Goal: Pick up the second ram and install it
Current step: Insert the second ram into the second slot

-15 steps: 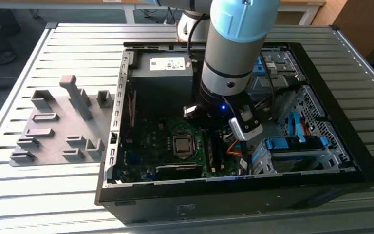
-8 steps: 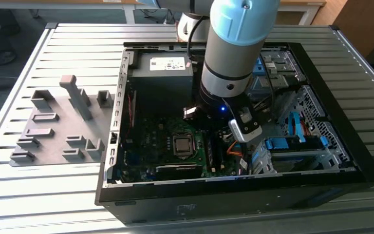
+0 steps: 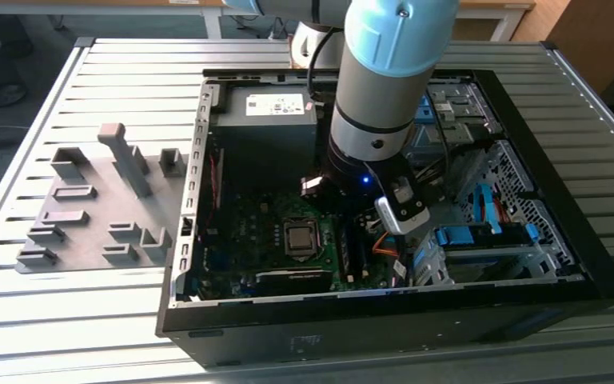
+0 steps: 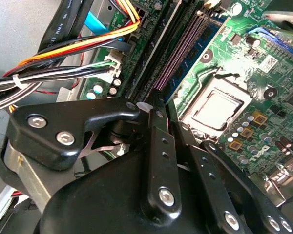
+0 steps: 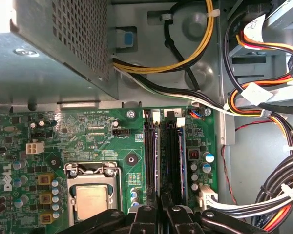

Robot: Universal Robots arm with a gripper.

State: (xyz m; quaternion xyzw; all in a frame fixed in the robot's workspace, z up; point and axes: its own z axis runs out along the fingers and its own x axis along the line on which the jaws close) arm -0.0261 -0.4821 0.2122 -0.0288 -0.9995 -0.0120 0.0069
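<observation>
The black, matte gripper [image 5: 162, 207] is seen narrowed over the long black slots [image 5: 166, 156] of the glossy green motherboard [image 5: 88, 141], where the thin second ram [image 5: 181, 161] stands seated; behind lies the perforated grey power supply [image 5: 58, 44].

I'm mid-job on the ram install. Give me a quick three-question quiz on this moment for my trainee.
1. True or false: the gripper hangs over the grey holder tray.
2. In the exterior view, where is the holder tray relative to the computer case? A: on the exterior view's left. B: on the exterior view's right. C: inside it.
3. Fill in: in the first wrist view the gripper is above the long black memory ___ of the green motherboard.

Key: 1 false, it is inside the case; 2 A; 3 slots.
</observation>
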